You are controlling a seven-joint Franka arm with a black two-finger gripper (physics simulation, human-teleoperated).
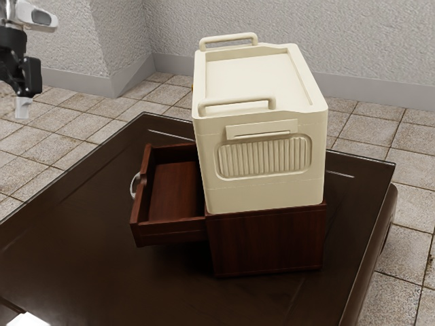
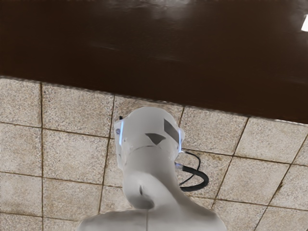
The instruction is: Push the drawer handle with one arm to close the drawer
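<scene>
The gripper (image 1: 24, 107) pointed down, well apart from the open drawer (image 1: 171, 192); I couldn't tell if its grip was wide or closed

Pale textured walls (image 1: 285, 30) above a stone-tiled floor (image 1: 367, 129)
A grey baseboard (image 1: 353, 97) runs between them; light glints off the dark, glossy table (image 1: 102, 251).
</scene>
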